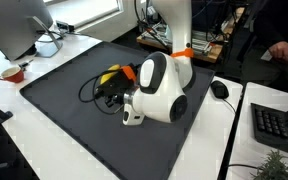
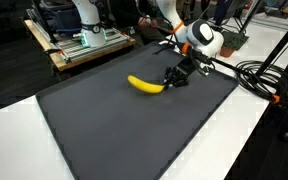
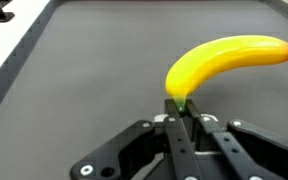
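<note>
A yellow banana (image 3: 219, 62) is held over a dark grey mat (image 3: 94, 70). In the wrist view my gripper (image 3: 182, 106) is shut on the banana's greenish stem end, and the fruit curves away to the upper right. In an exterior view the banana (image 2: 144, 85) is held over the middle of the mat with my gripper (image 2: 172, 80) low at its end. In an exterior view my arm hides most of the banana (image 1: 112, 75), and only a yellow patch shows beside the black fingers.
The mat (image 2: 114, 130) covers a white table (image 2: 14, 140). A red mug (image 1: 13, 73) and a monitor (image 1: 14, 25) stand at one corner. A mouse (image 1: 220, 89) and keyboard (image 1: 279, 125) lie beside the mat. Black cables (image 2: 269, 80) run along one edge.
</note>
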Tool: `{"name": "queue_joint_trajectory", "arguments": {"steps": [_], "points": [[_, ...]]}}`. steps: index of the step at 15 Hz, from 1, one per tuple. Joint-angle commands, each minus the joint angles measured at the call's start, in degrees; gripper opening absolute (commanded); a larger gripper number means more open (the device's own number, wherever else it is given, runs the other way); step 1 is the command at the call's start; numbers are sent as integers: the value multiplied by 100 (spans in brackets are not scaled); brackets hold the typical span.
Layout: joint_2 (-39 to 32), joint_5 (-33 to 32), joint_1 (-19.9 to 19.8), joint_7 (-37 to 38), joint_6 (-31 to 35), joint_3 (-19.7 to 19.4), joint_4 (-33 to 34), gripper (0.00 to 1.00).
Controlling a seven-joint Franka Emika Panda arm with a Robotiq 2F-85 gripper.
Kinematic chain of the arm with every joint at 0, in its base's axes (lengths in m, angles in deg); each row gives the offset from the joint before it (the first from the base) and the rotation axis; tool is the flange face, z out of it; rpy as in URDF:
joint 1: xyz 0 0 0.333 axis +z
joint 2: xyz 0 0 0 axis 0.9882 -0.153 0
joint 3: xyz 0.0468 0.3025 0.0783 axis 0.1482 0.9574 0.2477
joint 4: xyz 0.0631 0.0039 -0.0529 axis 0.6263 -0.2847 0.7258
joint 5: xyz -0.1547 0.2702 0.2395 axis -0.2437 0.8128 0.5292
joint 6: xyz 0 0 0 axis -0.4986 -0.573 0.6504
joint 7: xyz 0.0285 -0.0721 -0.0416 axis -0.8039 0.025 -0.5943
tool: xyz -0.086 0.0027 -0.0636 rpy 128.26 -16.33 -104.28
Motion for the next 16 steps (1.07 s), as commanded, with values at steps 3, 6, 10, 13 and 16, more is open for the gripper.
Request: {"name": "queue_joint_trajectory", "arguments": {"steps": [3,6,10,13,16], "points": [[-15,17,20,-54,-34,-9,42,12],[-15,18,21,-70,-34,-5,42,12],[-15,18,21,-82,-34,-3,42,12],[-15,19,21,-87,-34,-3,42,12],[-15,19,21,-90,-34,-3,42,12]]}}
